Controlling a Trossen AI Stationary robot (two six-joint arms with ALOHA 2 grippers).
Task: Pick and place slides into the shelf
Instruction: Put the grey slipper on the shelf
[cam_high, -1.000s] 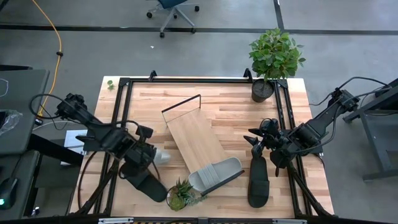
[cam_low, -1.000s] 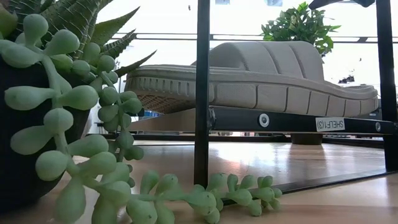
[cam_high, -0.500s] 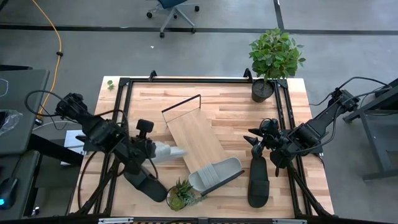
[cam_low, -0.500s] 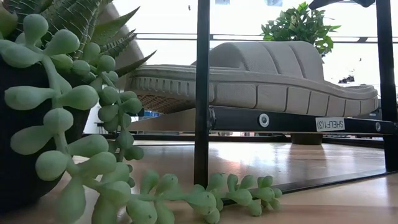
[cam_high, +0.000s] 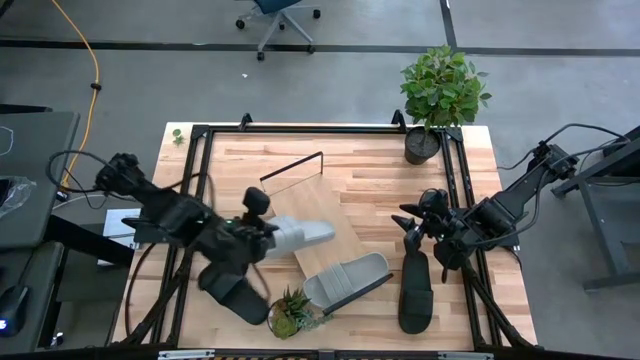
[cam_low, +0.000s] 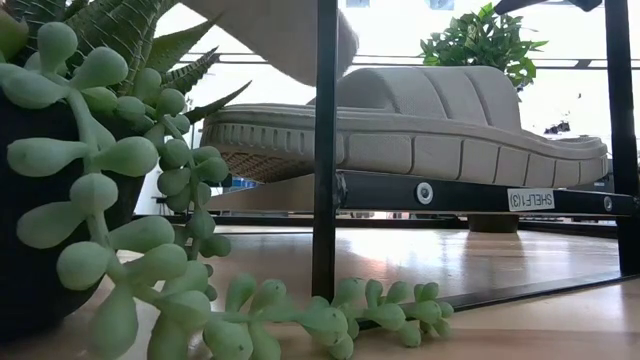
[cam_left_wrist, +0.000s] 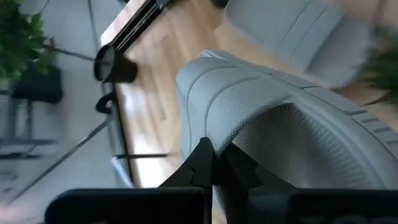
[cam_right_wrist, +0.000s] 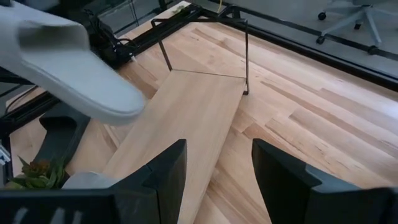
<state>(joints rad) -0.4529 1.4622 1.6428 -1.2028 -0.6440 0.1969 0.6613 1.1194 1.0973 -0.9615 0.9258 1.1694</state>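
My left gripper (cam_high: 262, 241) is shut on a light grey slide (cam_high: 300, 237) that hangs over the left edge of the shelf (cam_high: 322, 215), a light-wood board lying slantwise on the table. The low view shows this slide (cam_low: 290, 35) from below. A second grey slide (cam_high: 346, 280) lies on the shelf's near end. One black slide (cam_high: 236, 292) lies under my left arm. The other black slide (cam_high: 416, 291) lies by the right near corner. My right gripper (cam_high: 414, 236) waits open just beyond that slide, touching nothing. My left gripper holds the grey slide by the end nearest the arm (cam_left_wrist: 249, 158), pinched between the two fingers (cam_left_wrist: 202, 163). The fingers slant down from the table's left. The slide is lifted clear and reaches out past the fingers toward the table's right, above the shelf board.
A leafy potted plant (cam_high: 440, 95) stands at the far right corner. A small succulent pot (cam_high: 290, 312) sits at the near edge, beside the shelf's near end. The shelf's black rod frame (cam_high: 292, 166) rises at its far end. Bare wood lies between the shelf and my right gripper.
My left gripper has carried the grey slide toward the table's right, from beside the black slide to over the shelf's left edge. The slide has risen and now shows at the top of the low view. My right arm has kept still.
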